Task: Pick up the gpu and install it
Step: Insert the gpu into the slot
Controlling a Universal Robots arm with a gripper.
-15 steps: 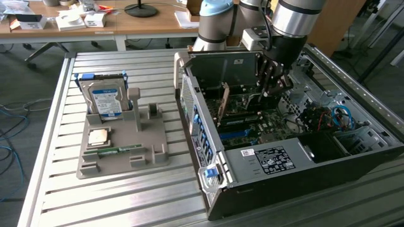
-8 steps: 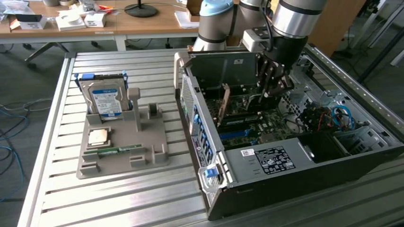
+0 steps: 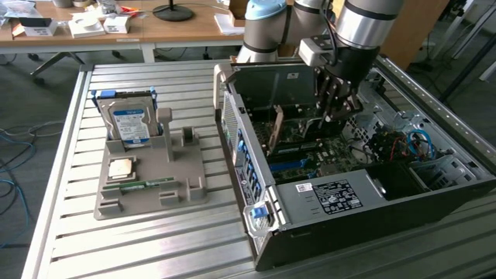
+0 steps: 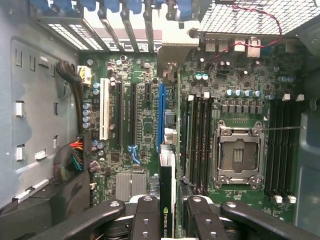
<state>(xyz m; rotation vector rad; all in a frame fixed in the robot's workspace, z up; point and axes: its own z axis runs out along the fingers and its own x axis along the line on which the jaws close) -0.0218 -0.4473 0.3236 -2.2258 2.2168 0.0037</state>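
Open computer case (image 3: 306, 218), gpu (image 4: 167, 170) in claw (image 4: 170, 210)

1. This looks like a robotics lab or workshop. An open black metal desktop computer case (image 3: 341, 232) lies on its side on a ribbed aluminium-slat workbench (image 3: 155, 250), its green motherboard (image 4: 140, 115) exposed.
2. A silver-and-grey jointed robot arm (image 3: 360, 23) reaches down into the case.
3. Just beside the case, on the exterior view's left, a grey moulded fixture tray (image 3: 190, 186) holds loose computer parts.
4. Behind the case stands a pale wooden desk (image 3: 186, 32) carrying small white boxes (image 3: 85, 26). Blue cables (image 3: 9, 192) lie on the grey floor, well apart from the case.
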